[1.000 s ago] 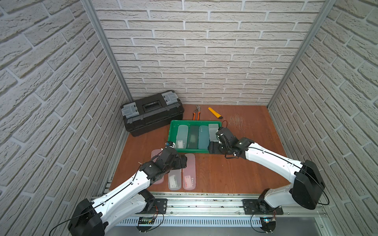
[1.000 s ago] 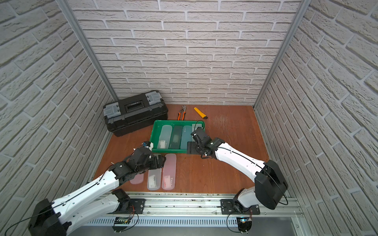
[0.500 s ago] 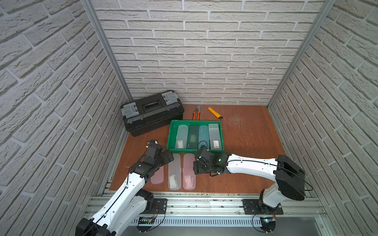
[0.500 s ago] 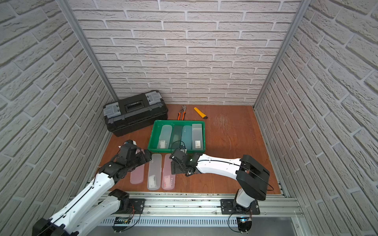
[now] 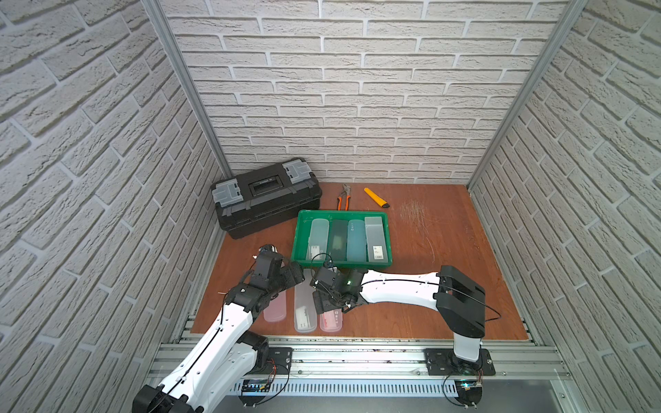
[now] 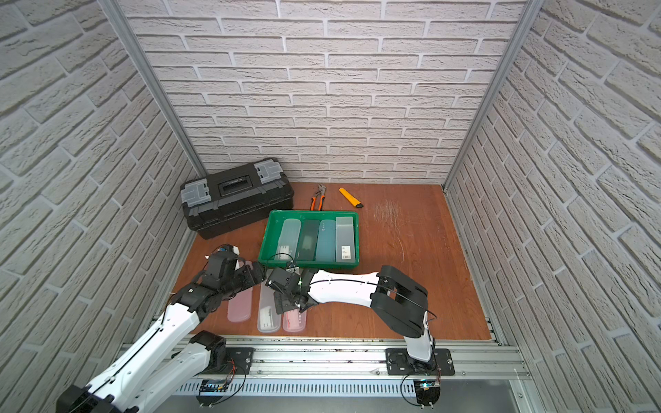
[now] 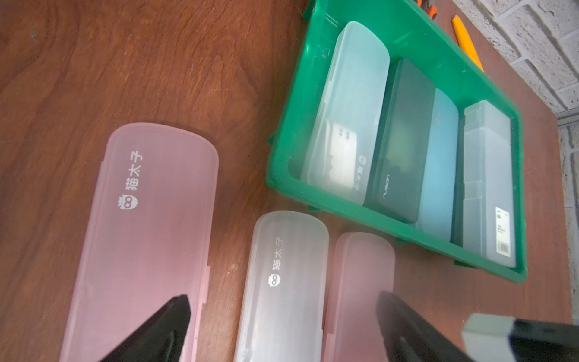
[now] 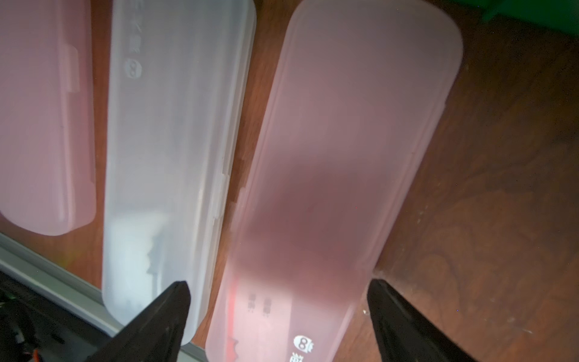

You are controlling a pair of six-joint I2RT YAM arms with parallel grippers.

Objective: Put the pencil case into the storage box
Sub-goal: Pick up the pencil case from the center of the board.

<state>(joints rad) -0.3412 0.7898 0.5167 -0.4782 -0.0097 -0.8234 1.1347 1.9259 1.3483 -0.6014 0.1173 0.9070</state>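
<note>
Seen in a top view, the right gripper (image 5: pixel 323 303) hangs with its jaws apart and empty over the pink pencil case (image 5: pixel 333 320) at lower centre of the frame. That case is the rightmost of three lying in a row on the brown table (image 5: pixel 393 321). The green storage box (image 5: pixel 299 236) sits just above them at mid-frame, its floor already covered by four cases side by side. In both top views the left gripper (image 6: pixel 255 274) hovers spread wide, holding nothing, just left of the right gripper and over the upper end of the other pink case (image 6: pixel 239 309). From the left wrist, its fingers (image 7: pixel 163 326) show at the bottom of the frame with the clear case (image 7: pixel 288 275) between them in the picture, untouched as far as I can tell. From the right wrist, the fingers (image 8: pixel 163 313) straddle the pink pencil case across its width, one tip over the clear case's edge, the other over bare wood. To grasp well, I judge I should shift so the near finger drops into the narrow gap between the two cases, descend square, close on the long sides and lift level. With the box's floor full, the case will likely have to lie on top.
</note>
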